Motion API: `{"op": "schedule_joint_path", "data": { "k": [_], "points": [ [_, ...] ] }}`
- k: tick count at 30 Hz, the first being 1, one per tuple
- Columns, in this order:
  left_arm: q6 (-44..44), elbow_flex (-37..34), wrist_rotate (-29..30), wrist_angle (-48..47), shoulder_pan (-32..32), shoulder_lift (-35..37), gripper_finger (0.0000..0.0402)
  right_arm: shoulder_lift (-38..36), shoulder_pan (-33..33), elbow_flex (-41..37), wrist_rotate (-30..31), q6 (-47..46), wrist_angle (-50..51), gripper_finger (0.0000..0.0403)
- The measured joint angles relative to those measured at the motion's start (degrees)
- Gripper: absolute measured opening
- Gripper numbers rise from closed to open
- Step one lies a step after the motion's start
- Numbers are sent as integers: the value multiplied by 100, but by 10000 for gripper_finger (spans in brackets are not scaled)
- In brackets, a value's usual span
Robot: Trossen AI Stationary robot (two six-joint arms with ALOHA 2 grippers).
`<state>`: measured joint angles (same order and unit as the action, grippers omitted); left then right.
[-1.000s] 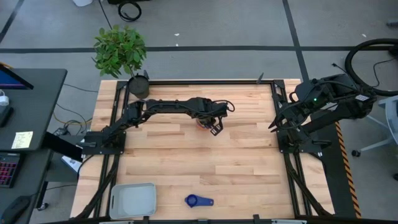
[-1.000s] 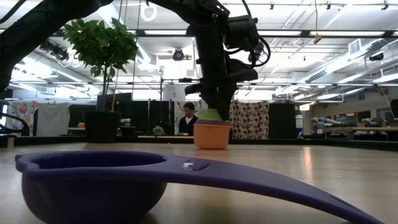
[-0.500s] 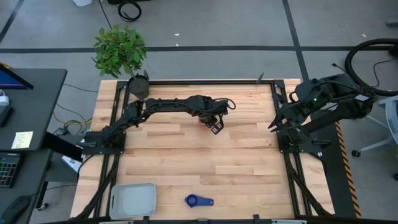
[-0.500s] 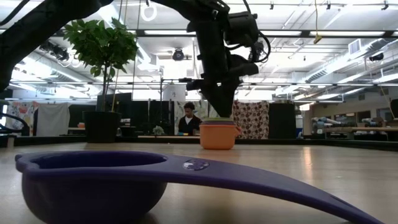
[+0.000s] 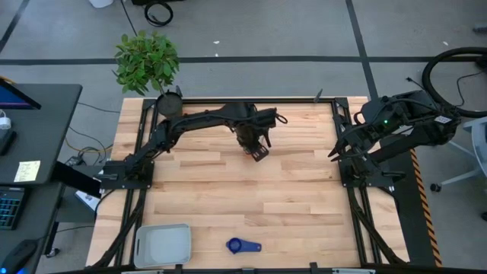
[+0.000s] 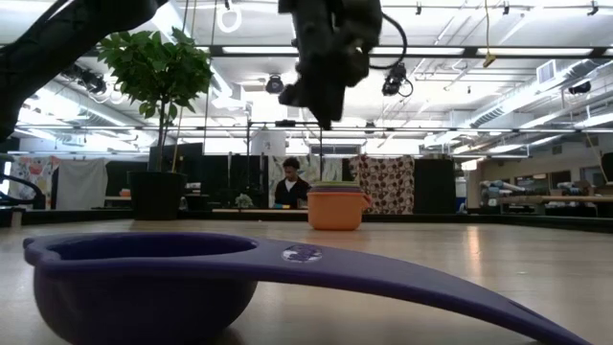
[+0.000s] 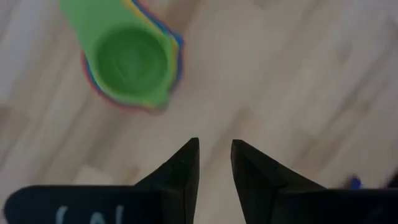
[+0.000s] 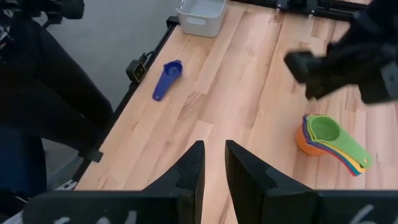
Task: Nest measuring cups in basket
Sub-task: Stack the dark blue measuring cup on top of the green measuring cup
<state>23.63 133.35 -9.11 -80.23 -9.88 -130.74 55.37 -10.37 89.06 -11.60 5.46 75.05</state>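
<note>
Having let go of the nested measuring cups (image 8: pixel 328 138), the left gripper (image 6: pixel 321 101) had risen clear, jaws slightly parted and empty. Right gripper (image 8: pixel 211 165) waited aside, nearly closed, holding nothing. A dark blue cup (image 5: pixel 243 245) lay beside the basket (image 5: pixel 162 244) on the wooden table (image 5: pixel 304 198).

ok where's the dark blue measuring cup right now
The small dark blue plastic measuring cup lies alone on the wooden table's near edge in the high view, just right of the light grey rectangular basket, far from the nested stack.
</note>
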Motion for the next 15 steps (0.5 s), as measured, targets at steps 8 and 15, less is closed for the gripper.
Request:
{"op": "schedule_joint_path", "data": {
  "k": [8, 15],
  "points": [
    [-127, 0, -235, -938, 402, 201, 98, 13, 0, 0, -2, -90, 0, 68],
    [-311, -60, -200, -915, 1077, 199, 89, 201, -1, 0, -2, -287, -159, 68]
  ]
}}
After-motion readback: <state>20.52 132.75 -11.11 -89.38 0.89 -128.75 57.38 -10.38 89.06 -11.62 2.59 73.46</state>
